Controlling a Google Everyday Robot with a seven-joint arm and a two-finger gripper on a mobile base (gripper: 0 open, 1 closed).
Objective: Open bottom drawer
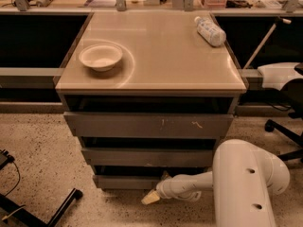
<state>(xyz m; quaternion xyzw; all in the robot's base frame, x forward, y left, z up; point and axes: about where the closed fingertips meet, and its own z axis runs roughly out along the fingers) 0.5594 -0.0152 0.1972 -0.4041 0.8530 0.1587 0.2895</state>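
Currently the plain grey handleless bottom drawer [128, 181] is sitting lowest in the three-drawer cabinet [165, 56], lower centre of frame. The white arm's [189, 186] cream-tipped gripper [150, 198] is lying just below that drawer's front edge, bottom centre; it is open.

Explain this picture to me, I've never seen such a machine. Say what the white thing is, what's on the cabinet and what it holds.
The big white shape at lower right is a robot's arm. Its gripper, the pale tip, is down near the floor, just in front of the bottom drawer, the lowest of three. The single camera looks down on the cabinet from the front. On the cabinet top sit a white bowl and a plastic bottle lying on its side. Nothing shows as held.
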